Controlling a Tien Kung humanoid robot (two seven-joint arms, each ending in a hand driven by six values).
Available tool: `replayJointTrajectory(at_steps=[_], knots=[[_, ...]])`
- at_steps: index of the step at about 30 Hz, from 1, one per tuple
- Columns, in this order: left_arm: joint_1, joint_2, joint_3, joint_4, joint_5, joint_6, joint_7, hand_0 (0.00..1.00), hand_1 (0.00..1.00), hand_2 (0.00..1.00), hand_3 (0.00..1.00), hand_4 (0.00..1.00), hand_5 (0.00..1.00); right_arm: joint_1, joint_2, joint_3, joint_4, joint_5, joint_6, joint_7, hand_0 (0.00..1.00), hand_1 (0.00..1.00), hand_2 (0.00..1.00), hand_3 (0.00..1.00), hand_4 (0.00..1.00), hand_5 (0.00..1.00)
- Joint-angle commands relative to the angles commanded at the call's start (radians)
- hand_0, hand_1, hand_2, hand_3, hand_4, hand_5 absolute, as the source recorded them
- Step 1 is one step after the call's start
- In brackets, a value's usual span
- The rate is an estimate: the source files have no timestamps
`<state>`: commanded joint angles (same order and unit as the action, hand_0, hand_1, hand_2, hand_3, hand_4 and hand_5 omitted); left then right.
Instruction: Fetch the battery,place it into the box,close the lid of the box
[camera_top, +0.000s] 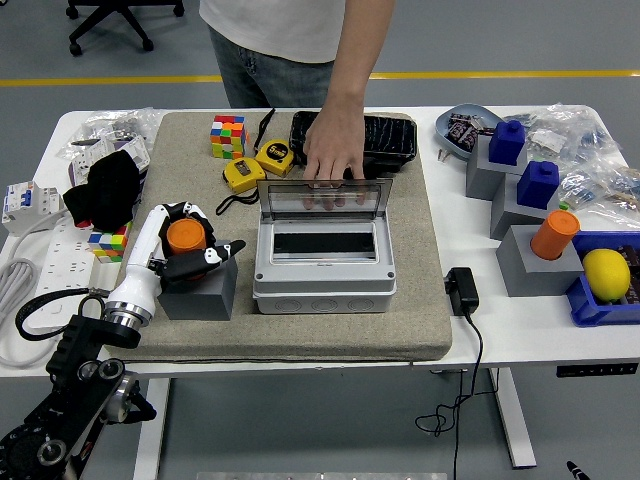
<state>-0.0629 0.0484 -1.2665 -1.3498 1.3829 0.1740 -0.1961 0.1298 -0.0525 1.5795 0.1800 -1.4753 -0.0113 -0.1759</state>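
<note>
**The robot's arm and the person's clothes**

One robot arm is seen at the lower left. Its lower part is made of black metal, with round joints and small silver screws. A black cable is looped beside it. A shiny silver ring is fitted at the wrist. Above the ring, the forearm is covered by a smooth white shell. The left hand is made of white and black parts, and its fingers are tipped in black.

The person is dressed in a white top and blue jeans. No sleeve is seen on the arm.
</note>
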Motion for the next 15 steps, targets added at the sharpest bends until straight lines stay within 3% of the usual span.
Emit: replayJointTrajectory(at_steps=[15], knots=[[-0.028,0.023,0.023,-0.040,0.042,0.015,0.019,0.051,0.002,0.021,0.015,0.998,0.002,0.000,0.000,0.002,0.000,0.002,0.000,0.000,0.815,0.763,0.768,0.798,0.998,0.998]])
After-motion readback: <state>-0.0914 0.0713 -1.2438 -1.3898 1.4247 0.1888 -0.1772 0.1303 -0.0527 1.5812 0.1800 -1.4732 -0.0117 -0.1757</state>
